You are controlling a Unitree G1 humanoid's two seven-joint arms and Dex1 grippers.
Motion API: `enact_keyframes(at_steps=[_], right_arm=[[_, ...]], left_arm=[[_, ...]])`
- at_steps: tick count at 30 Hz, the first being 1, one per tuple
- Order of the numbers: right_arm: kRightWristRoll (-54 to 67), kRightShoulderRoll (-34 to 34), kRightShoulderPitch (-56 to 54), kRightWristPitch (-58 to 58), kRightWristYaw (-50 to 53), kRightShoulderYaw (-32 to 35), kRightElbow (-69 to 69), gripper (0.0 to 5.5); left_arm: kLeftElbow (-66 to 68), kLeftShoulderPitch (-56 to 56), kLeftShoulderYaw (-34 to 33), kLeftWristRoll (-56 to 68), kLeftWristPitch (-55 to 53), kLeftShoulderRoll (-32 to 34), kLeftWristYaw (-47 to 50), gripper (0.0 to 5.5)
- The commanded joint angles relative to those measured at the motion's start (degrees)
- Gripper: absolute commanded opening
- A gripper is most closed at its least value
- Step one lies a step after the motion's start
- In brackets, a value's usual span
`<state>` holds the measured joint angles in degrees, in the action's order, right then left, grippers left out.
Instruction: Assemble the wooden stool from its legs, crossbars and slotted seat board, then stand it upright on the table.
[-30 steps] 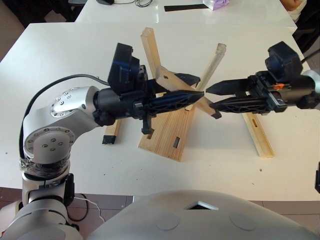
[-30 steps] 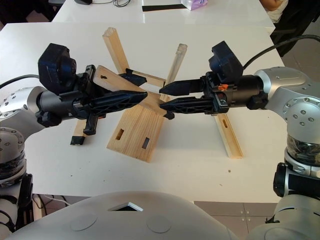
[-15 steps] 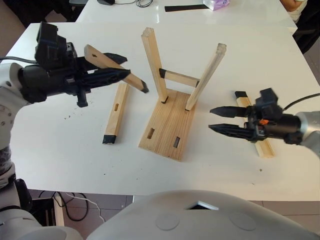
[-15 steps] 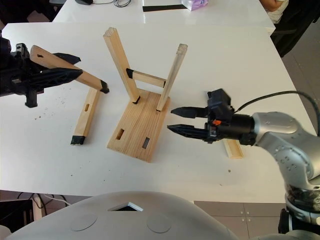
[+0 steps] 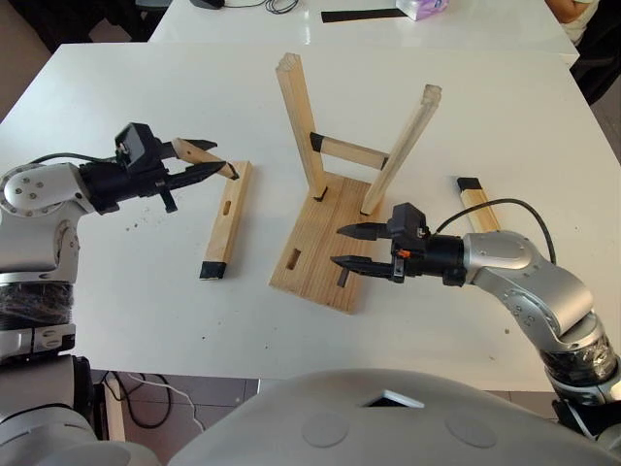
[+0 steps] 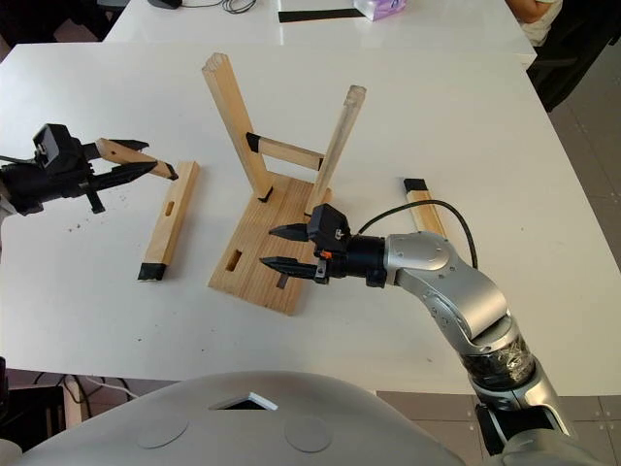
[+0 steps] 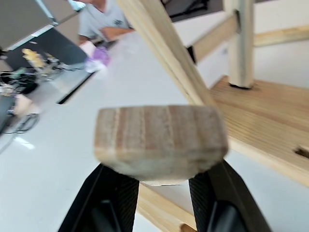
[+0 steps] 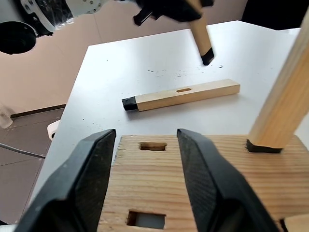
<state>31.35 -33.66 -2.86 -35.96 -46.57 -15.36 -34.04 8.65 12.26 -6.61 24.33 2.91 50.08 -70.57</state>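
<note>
Okay: one slotted seat board (image 5: 312, 254) flat mid-table, two legs (image 5: 299, 121) (image 5: 403, 146) upright in it, one crossbar (image 5: 349, 150) joining them. Two loose legs (image 5: 227, 218) (image 5: 477, 204) lie flat, one on either side. Left gripper (image 5: 209, 165) pinches one more stick (image 5: 197, 149), raised at the left. Right gripper (image 5: 338, 246) is spread over the board's near end. Two white tables (image 5: 116, 282) (image 5: 243, 24).

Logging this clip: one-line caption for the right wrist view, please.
Open right gripper over the seat board, two slots empty; a loose leg lies on the table beyond.
</note>
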Motion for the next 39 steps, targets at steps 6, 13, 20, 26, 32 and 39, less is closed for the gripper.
enact_keyframes(at_steps=[6, 13, 20, 26, 32, 39], right_arm=[[0.0, -2.7, 5.0, 0.4, 1.2, 3.8, -3.9, 2.34], [0.1, -2.8, 8.0, 0.3, 3.2, 4.9, -6.4, 2.34], [0.0, -2.4, 9.0, 0.3, 4.3, 4.4, -7.3, 2.34], [0.2, -2.5, 9.2, 0.3, 4.6, 4.7, -7.3, 2.34], [0.2, -2.7, 9.0, 0.1, 4.8, 4.5, -7.5, 2.34], [0.1, -2.7, 9.7, 0.0, 5.6, 5.0, -8.1, 2.34]], left_arm=[[8.6, 2.1, 1.6, -5.0, 6.7, 0.6, -6.0, 1.30], [13.4, 3.2, 2.8, -7.8, 12.0, 1.3, -9.4, 1.30], [18.6, 4.4, 4.2, -10.1, 17.0, 1.2, -12.1, 1.30], [20.0, 5.6, 5.3, -9.8, 17.8, 0.8, -13.3, 1.30], [18.3, 4.2, 7.4, -8.0, 12.3, 1.5, -17.6, 1.30], [14.6, 2.5, 9.6, -7.3, 7.5, 2.7, -20.7, 1.30]])
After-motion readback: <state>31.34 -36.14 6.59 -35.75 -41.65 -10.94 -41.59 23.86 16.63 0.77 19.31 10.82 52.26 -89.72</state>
